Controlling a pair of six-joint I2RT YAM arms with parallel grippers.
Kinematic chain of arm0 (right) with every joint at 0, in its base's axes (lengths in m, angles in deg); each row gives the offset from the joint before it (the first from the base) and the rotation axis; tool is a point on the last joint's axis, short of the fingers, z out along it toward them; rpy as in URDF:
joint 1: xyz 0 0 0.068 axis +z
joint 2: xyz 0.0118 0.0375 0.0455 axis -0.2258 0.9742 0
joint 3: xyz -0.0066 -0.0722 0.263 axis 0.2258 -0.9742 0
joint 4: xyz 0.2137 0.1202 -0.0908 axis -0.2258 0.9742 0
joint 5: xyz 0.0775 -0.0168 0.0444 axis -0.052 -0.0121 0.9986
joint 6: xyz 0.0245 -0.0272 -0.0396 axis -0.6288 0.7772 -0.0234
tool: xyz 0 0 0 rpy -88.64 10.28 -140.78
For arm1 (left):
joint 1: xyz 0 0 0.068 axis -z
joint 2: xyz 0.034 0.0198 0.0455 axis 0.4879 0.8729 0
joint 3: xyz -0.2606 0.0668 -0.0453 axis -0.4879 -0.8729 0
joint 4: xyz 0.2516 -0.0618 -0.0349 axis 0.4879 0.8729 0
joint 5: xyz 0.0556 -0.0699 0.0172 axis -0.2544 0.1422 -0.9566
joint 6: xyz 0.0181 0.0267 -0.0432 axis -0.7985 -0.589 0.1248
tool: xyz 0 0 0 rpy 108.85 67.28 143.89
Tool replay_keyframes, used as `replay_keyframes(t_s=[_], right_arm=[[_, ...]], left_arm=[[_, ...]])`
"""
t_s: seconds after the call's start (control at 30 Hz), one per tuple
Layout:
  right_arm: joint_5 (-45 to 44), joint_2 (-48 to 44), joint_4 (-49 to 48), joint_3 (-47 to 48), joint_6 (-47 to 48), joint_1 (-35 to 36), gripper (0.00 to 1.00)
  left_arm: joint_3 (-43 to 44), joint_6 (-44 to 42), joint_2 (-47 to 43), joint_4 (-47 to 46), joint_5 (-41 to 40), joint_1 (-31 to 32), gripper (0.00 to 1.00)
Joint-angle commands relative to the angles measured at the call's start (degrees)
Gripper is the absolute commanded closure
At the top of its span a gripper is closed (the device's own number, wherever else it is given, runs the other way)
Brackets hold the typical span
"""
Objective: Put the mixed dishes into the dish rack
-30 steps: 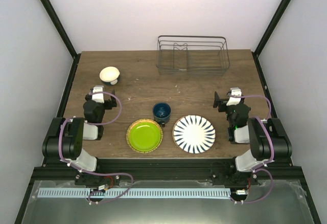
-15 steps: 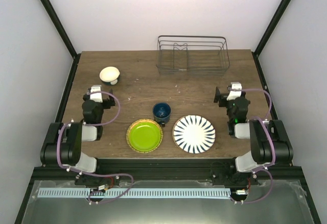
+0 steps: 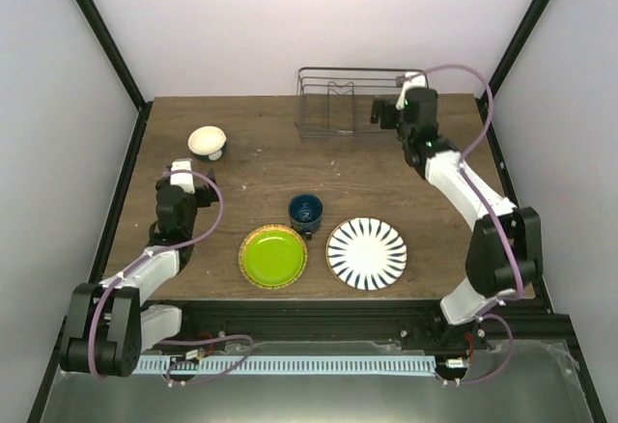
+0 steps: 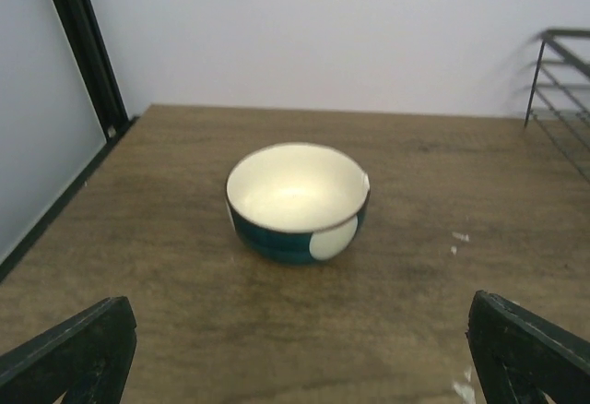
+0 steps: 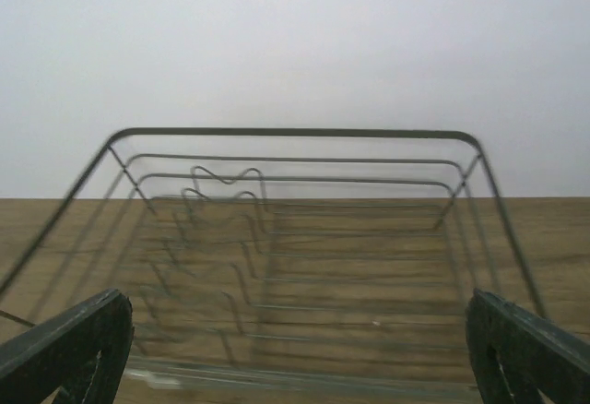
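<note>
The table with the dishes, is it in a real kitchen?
Probably not. It looks like a robot test booth: plain white walls, a black frame around the wooden table, and two robot arms bolted at its near edge.

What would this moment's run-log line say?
left gripper open facing small white-lined dark bowl | right gripper open before dark-grey wire dish rack | nothing loaded yet

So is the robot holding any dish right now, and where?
Nothing is held. The left gripper hangs open short of the small white bowl; the right gripper is open, facing the dark-grey wire dish rack.
</note>
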Motion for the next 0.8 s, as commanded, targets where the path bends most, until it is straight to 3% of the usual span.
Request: replay_keyframes(t_s=[0.0, 0.13, 0.4, 0.77], right_arm=[[1.3, 7.3, 21.9, 14.9, -9.1, 2.5, 0.00], [1.4, 16.9, 27.7, 27.8, -12.3, 5.3, 0.00], [-1.5, 32.5, 32.0, 43.8, -16.2, 9.3, 0.00], [-9.0, 46.8, 42.5, 65.4, -18.6, 11.2, 0.00]], left_arm=[[0.4, 2.5, -1.0, 7.9, -2.3, 1.3, 0.00], [-1.0, 2.8, -1.2, 6.6, -3.9, 1.8, 0.00], [-2.0, 3.2, -1.5, 5.4, -5.2, 1.9, 0.00], [-1.0, 3.0, 1.0, 5.3, -4.9, 2.1, 0.00]])
